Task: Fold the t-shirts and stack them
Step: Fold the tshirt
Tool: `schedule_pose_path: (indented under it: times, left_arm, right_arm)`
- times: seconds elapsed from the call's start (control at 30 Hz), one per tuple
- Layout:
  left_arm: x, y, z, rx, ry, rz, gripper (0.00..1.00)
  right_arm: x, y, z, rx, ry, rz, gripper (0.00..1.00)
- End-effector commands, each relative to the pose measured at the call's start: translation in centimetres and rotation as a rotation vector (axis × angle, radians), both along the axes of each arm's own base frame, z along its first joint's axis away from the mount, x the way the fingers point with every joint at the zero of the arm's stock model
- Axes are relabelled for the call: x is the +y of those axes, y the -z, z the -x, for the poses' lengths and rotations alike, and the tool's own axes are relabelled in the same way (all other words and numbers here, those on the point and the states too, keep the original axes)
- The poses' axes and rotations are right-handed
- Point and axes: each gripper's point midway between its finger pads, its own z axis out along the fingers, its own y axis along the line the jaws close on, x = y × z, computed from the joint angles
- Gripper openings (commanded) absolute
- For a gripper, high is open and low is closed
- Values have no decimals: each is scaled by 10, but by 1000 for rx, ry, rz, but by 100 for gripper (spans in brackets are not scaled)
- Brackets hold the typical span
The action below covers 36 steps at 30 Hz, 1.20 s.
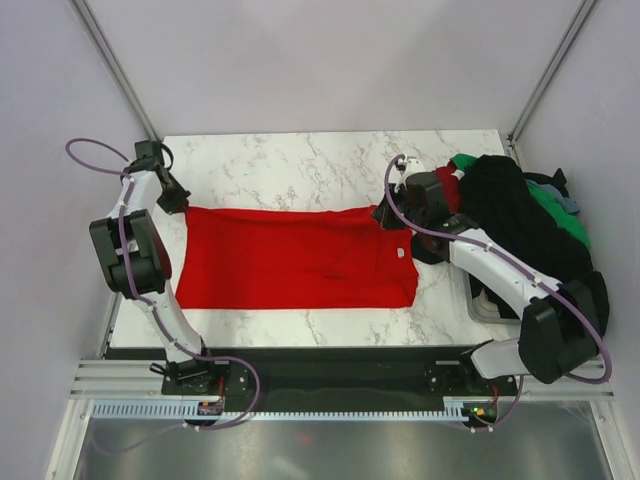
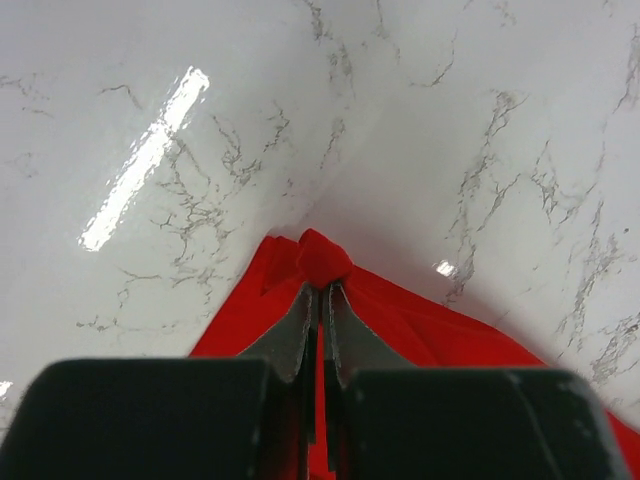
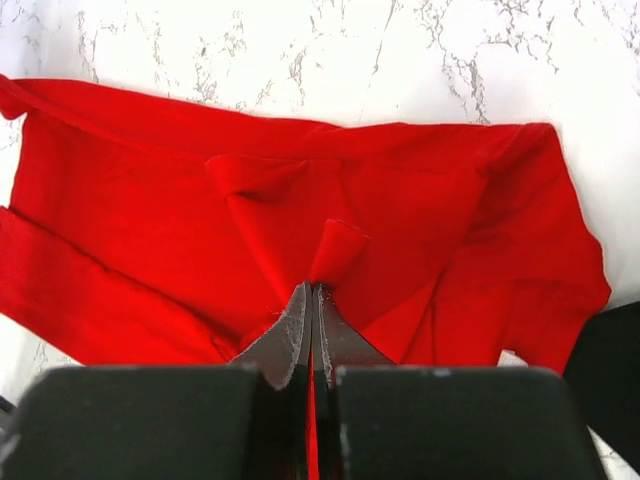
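From the top view, the red t-shirt (image 1: pixel 290 258) lies spread as a long flat band across the near half of the marble worktop (image 1: pixel 300 165), with its small white neck label (image 1: pixel 399 252) toward the right end. The left gripper (image 1: pixel 180 203) sits at the shirt's far left corner and the right gripper (image 1: pixel 384 216) at its far right corner. To the right, just beyond the right arm, a pile of t-shirts (image 1: pixel 510 205) is heaped at the worktop's edge. Black cloth lies on top, with green, dark red and grey-blue showing at the sides.

In the left wrist view, the left gripper (image 2: pixel 322 290) is closed on a small pinch of the red t-shirt (image 2: pixel 400 325), which bunches up just past the fingertips. Bare marble lies beyond.

In the right wrist view, the right gripper (image 3: pixel 313 290) is closed on a raised fold of the red t-shirt (image 3: pixel 140 210). The cloth spreads out wrinkled ahead of it, with the worktop showing at the top. A bit of black cloth (image 3: pixel 622 345) shows at the lower right edge.
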Motion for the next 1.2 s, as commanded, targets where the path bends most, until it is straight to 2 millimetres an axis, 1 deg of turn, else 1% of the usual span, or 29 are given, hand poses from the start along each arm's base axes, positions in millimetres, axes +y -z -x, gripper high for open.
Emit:
schedule_pose_path:
  times: [0.0, 0.07, 0.1, 0.17, 0.2, 0.27, 0.3, 0.33, 0.37, 0.43, 0.47, 0.5, 0.53, 0.57, 0.6, 0.63, 0.67, 0.7, 0.73, 0.77, 0.8, 0.83, 0.87, 0.9, 0.97, 1.03, 1.1, 1.13, 1.17]
  left_arm:
    - [6, -19, 9, -21, 20, -55, 2]
    - [2, -14, 15, -10, 25, -40, 2]
    - [0, -18, 16, -20, 25, -39, 2]
    - [-1, -15, 23, -7, 22, -38, 2]
    - [-1, -19, 26, -12, 21, -42, 2]
    - [-2, -15, 35, 5, 20, -46, 2]
    - [-2, -15, 38, 8, 19, -50, 2]
    - [-3, -18, 42, 2, 16, -53, 2]
    - [-3, -14, 49, 18, 10, -58, 2]
    - [-3, -16, 57, 17, -2, -66, 2]
    - [-4, -10, 65, 37, -7, -66, 2]
    - [-4, -8, 68, 44, -14, -64, 2]
    - [-5, -6, 72, 50, -18, -63, 2]
    - [-6, -2, 79, 63, -21, -64, 2]
    - [-7, 0, 82, 70, -27, -63, 2]
    - [-6, 1, 85, 74, -32, -67, 2]
    - [-7, 5, 91, 90, -35, -66, 7]
    - [-7, 2, 94, 80, -41, -70, 33]
    - [-6, 1, 97, 82, -47, -72, 52]
    - [-6, 2, 103, 87, -57, -74, 74]
    - [-3, -6, 105, 66, -73, -86, 99]
    - [-1, -10, 108, 57, -83, -92, 100]
    - [0, -12, 110, 49, -90, -93, 100]
    - [1, -19, 110, 30, -93, -98, 100]
    - [2, -24, 108, 16, -81, -105, 100]
    - [1, -29, 105, 2, -70, -105, 99]
    - [-1, -34, 103, -7, -51, -109, 95]
    - [-7, -40, 100, -27, -31, -122, 94]
    - [-10, -43, 100, -31, -22, -137, 93]
  right_arm:
    - [-4, -11, 8, -28, 17, -15, 0]
    - [-5, -7, 13, -20, 19, -10, 0]
    - [-6, -9, 16, -27, 19, -14, 0]
    - [-8, -6, 20, -19, 24, -9, 0]
    - [-10, -9, 23, -26, 28, -8, 0]
    - [-13, -4, 29, -16, 31, -1, 0]
    - [-15, -7, 32, -24, 33, -3, 0]
    - [-15, -4, 36, -14, 33, 1, 0]
    - [-18, 4, 41, 0, 34, 9, 0]
    - [-20, 5, 51, 5, 40, -4, 0]
    - [-23, 14, 58, 21, 39, 0, 0]
    - [-24, 11, 63, 17, 45, -17, 0]
    - [-24, 13, 67, 22, 41, -22, 0]
    - [-26, 23, 74, 41, 42, -18, 0]
    - [-27, 19, 77, 30, 41, -30, 0]
    - [-28, 22, 81, 40, 41, -38, 0]
    - [-29, 29, 87, 57, 34, -38, 0]
    - [-29, 28, 91, 54, 33, -45, 7]
    - [-32, 32, 95, 73, 40, -48, 16]
    - [-34, 34, 100, 76, 45, -49, 46]
    - [-36, 35, 103, 83, 53, -52, 60]
    - [-39, 36, 106, 84, 60, -52, 69]
    - [-41, 32, 109, 73, 68, -65, 82]
    - [-41, 31, 110, 70, 69, -70, 83]
    - [-42, 25, 112, 57, 66, -82, 84]
    - [-40, 25, 112, 62, 58, -87, 84]
    - [-37, 30, 110, 89, 57, -81, 83]
    - [-36, 33, 109, 103, 60, -77, 82]
    - [-34, 41, 106, 130, 63, -61, 81]
